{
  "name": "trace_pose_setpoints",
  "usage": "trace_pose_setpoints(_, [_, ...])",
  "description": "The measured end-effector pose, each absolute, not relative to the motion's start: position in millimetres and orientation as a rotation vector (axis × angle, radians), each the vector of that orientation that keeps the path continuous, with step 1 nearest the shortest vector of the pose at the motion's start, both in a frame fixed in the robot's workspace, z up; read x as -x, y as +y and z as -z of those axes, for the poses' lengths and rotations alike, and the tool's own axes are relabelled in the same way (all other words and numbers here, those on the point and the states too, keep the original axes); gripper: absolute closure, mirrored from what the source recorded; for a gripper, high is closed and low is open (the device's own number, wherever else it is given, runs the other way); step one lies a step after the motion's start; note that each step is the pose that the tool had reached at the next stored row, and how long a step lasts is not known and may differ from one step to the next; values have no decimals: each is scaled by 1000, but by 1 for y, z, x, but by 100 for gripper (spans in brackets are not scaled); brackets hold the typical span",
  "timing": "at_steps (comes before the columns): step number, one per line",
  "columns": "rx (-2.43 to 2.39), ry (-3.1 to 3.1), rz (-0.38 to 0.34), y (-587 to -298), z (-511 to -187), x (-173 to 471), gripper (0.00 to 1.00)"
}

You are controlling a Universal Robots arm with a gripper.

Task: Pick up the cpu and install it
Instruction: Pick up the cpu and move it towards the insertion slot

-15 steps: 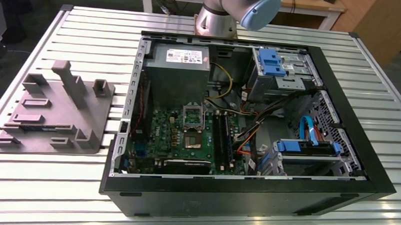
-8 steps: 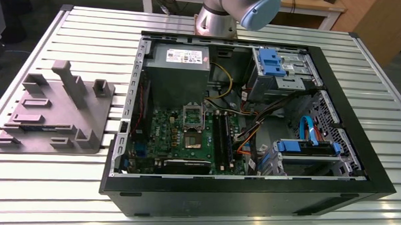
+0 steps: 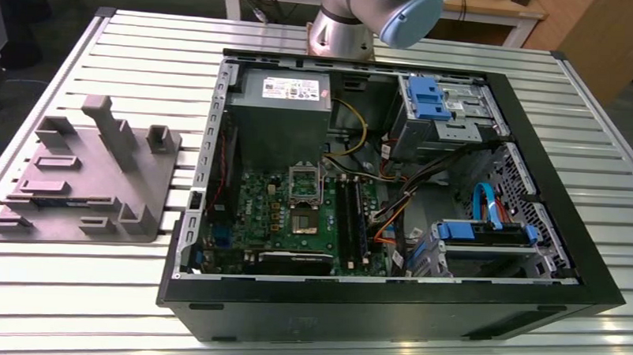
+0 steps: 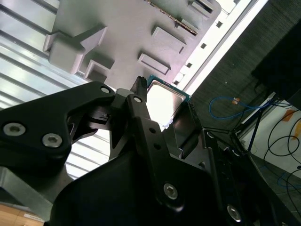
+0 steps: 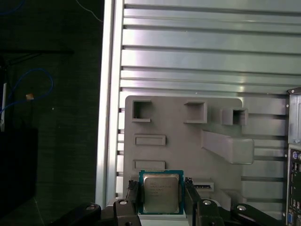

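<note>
1. My gripper [image 5: 161,187] is clenched on the cpu [image 5: 161,193], one finger against each side edge.
2. The cpu hangs over the grey plate [image 5: 188,155] on the slatted table [image 5: 211,56].
3. The print on its silver lid is too small to read.

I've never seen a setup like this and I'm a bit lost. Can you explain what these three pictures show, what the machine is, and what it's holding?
It is a robot arm standing at a slatted metal table. The exterior view comes from a camera off the arm: on the table lie an open computer case, its motherboard exposed, and a grey fixture plate on the exterior view's left. Both wrist views come from cameras riding on the arm. They look along its claw, which grips the cpu, a small square chip with a silvery top, by its edges over the fixture plate.
</note>
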State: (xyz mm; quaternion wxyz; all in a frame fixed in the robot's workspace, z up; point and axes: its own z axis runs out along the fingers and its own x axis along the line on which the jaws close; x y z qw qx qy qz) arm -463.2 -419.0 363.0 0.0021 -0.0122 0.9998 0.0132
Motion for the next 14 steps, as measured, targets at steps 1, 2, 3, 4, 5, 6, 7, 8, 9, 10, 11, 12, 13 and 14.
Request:
trace_pose_setpoints(1, [38,3137,-41,-419,-363,463,53])
trace_pose_setpoints(2, [38,3137,-41,-419,-364,463,53])
trace_pose_setpoints(3, [38,3137,-41,-419,-364,463,53])
trace_pose_setpoints(4, [38,3137,-41,-419,-364,463,53])
trace_pose_setpoints(5, [38,3137,-41,-419,-365,463,53])
trace_pose_setpoints(6, [38,3137,-41,-419,-365,463,53])
trace_pose_setpoints(7, [38,3137,-41,-419,-365,463,53])
trace_pose_setpoints(8, [38,3137,-41,-419,-365,463,53])
trace_pose_setpoints(9, [38,3137,-41,-419,-366,463,53])
trace_pose_setpoints(10, [38,3137,-41,-419,-366,463,53])
trace_pose_setpoints(11, [38,3137,-41,-419,-366,463,53])
trace_pose_setpoints(12, [38,3137,-41,-419,-367,463,53])
trace_pose_setpoints(13, [38,3137,-41,-419,-367,463,53])
trace_pose_setpoints(14, [38,3137,-41,-419,-368,463,53])
